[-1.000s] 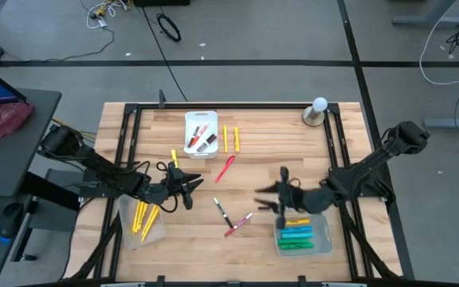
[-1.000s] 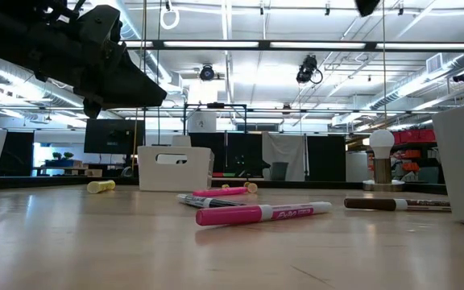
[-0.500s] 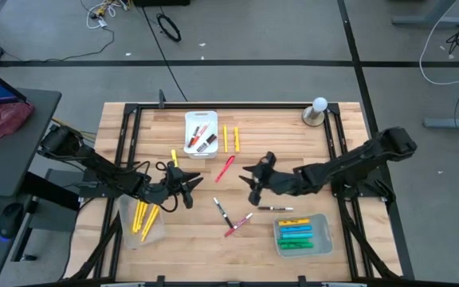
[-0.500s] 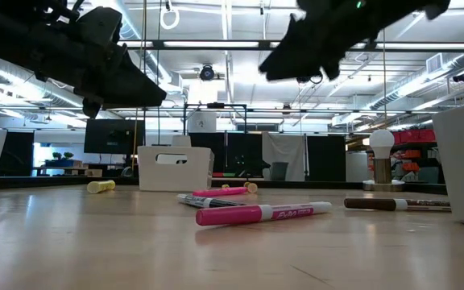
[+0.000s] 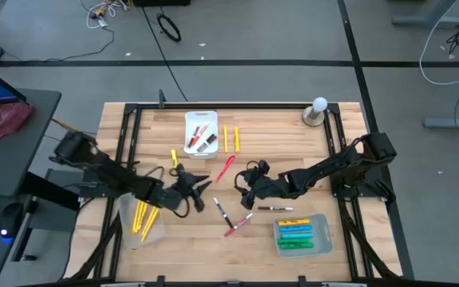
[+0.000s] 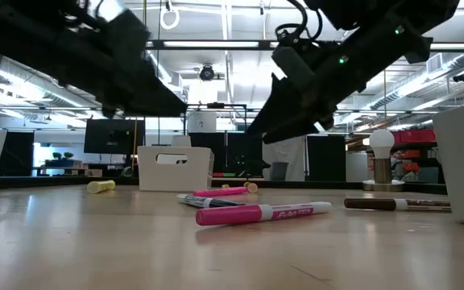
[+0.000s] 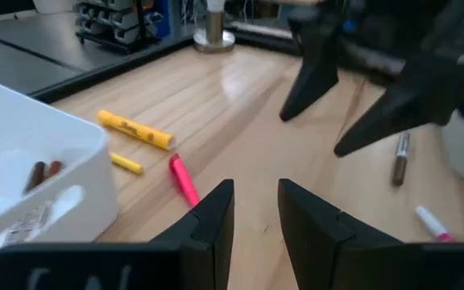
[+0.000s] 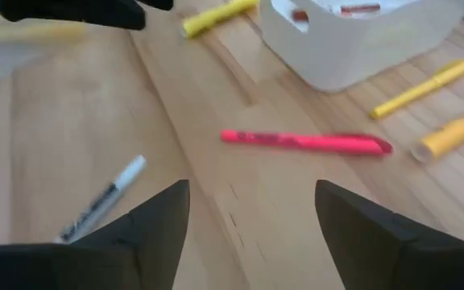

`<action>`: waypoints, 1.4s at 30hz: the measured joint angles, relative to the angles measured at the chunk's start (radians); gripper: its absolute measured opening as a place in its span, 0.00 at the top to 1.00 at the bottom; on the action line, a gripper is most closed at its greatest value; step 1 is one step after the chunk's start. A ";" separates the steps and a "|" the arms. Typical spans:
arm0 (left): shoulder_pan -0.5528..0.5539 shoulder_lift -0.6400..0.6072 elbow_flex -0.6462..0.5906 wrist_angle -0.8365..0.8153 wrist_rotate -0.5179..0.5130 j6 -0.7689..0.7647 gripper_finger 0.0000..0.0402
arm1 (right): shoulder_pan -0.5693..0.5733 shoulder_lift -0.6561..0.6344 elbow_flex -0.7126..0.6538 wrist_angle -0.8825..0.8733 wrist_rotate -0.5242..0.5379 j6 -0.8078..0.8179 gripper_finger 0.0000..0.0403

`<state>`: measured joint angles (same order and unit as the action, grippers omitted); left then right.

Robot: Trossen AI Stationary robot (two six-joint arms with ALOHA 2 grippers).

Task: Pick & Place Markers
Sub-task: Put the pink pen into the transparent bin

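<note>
Your right gripper (image 5: 244, 180) is hanging mid-frame with its fingers spread wide and empty, just right of the pink marker (image 5: 226, 168). Your left gripper (image 5: 202, 190) is sitting left of centre, fingers slightly apart, gripping nothing. More markers (image 5: 236, 224) are lying below centre.

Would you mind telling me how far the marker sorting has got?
Partly done: yellow markers, green and blue markers and dark ones sit in trays. Right gripper hangs open and empty near the pink marker. Left gripper holds nothing. Several loose markers remain.
</note>
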<state>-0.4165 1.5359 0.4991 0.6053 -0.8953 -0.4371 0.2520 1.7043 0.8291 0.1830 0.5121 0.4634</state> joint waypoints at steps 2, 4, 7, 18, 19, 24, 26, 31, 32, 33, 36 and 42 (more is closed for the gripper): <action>0.019 0.073 0.053 -0.023 0.000 -0.004 0.74 | 0.008 -0.018 -0.001 -0.029 0.001 0.000 0.33; 0.045 0.135 0.107 -0.092 0.003 -0.045 0.74 | 0.017 -0.041 0.000 -0.060 0.001 0.001 0.34; 0.090 0.209 0.184 -0.238 0.045 -0.149 0.74 | 0.034 -0.076 0.000 -0.114 0.003 0.000 0.37; 0.236 0.340 0.286 -0.366 0.215 -0.207 0.55 | 0.065 -0.130 0.000 -0.150 0.029 -0.017 0.47; 0.243 0.346 0.286 -0.354 0.234 -0.199 0.54 | 0.065 -0.127 0.000 -0.150 0.029 -0.016 0.47; 0.258 0.370 0.288 -0.331 0.304 -0.181 0.60 | 0.066 -0.124 0.000 -0.159 0.029 -0.016 0.50; 0.258 0.373 0.289 -0.333 0.307 -0.180 0.68 | 0.066 -0.124 0.000 -0.159 0.029 -0.016 0.50; 0.254 0.379 0.291 -0.336 0.319 -0.164 0.92 | 0.075 -0.124 0.000 -0.165 0.029 -0.016 0.51; 0.253 0.377 0.291 -0.338 0.323 -0.160 0.93 | 0.080 -0.124 0.000 -0.168 0.029 -0.016 0.51; 0.250 0.372 0.290 -0.341 0.328 -0.159 0.93 | 0.084 -0.124 0.000 -0.171 0.029 -0.016 0.51; 0.237 0.339 0.286 -0.368 0.341 -0.131 0.93 | 0.100 -0.124 0.000 -0.193 0.029 -0.015 0.51; 0.171 0.157 0.286 -0.484 0.325 -0.043 0.93 | 0.123 -0.124 0.000 -0.213 0.029 -0.010 0.51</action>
<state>-0.2452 1.6931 0.7854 0.1215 -0.5705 -0.4800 0.3745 1.5799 0.8291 -0.0304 0.5412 0.4538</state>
